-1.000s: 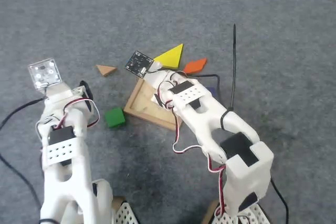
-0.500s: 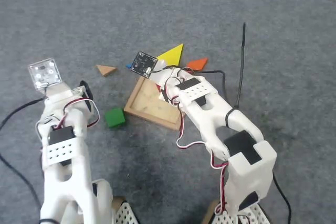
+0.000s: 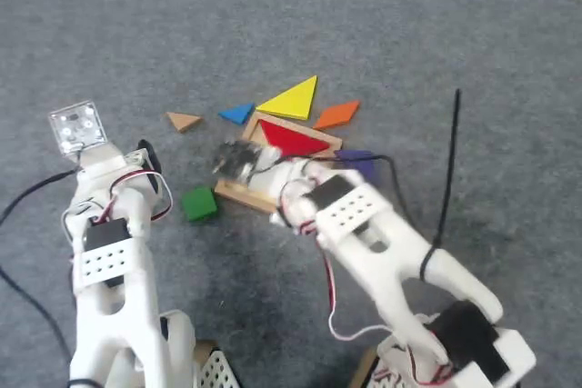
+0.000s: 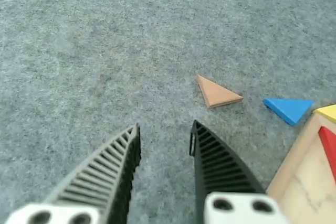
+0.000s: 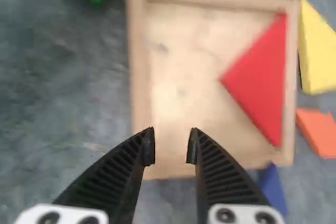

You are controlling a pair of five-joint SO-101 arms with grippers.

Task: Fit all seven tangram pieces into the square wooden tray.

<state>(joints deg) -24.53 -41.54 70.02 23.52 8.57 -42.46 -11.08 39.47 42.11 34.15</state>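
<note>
- The wooden tray lies on the grey carpet in front of the right arm.
- One piece is seated, the red triangle. Its long edge runs along the tray's far wall and its apex points to the middle. The remaining floor is bare wood.
- Six pieces are out, all flat on the carpet.
- The yellow triangle lies just beyond the tray's far corner. In the high view, the blue triangle and tan triangle sit off to its left and the orange piece to its right.
- The purple piece is by the tray's right wall; I cannot tell whether it touches. The green square sits just beside the near-left wall.
- The right gripper hovers over the tray's near rim, jaws a little apart with nothing between them.
- The left gripper hangs above bare carpet, jaws apart and empty. The tan triangle lies ahead of it, apart.
- Judgement: this is early in the task and the step in hand is a fetch.
- I would take the yellow triangle next, being the other big piece. Its long edge should go along a wall adjoining red's, with one short edge flush to red's.
- The pieces look thin, so I should descend straight, straddle a narrow span near a corner and close slowly.
- Risks are the fingertips dragging on the carpet or shoving the piece away.
- I should release low and level inside the rim, then nudge the piece home.
</note>
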